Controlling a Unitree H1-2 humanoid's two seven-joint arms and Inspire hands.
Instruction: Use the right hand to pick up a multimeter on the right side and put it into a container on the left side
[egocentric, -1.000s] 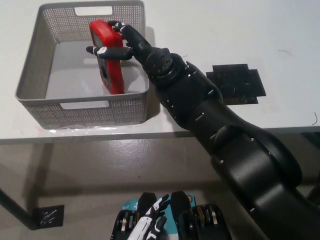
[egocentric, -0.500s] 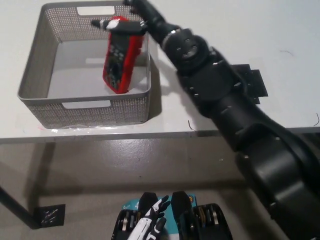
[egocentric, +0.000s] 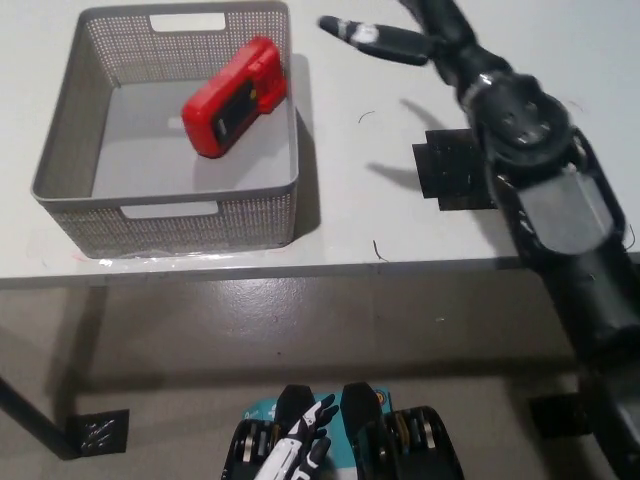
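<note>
A red multimeter lies tilted inside the grey mesh container at the table's left, its top end leaning toward the right wall. Nothing holds it. My black right hand hovers above the table to the right of the container, near the picture's top, open with fingers stretched out toward the left and empty. The right arm runs down along the picture's right side. My white left hand rests low at the bottom middle, below the table edge, with its fingers spread and nothing in it.
A black patch lies on the white table right of centre, partly under my right arm. The table's front edge crosses the picture at mid height, with floor below it.
The right hand let go of the multimeter, which tipped over in the container. The hand and arm then swung away to the right and up, clear of the container.
</note>
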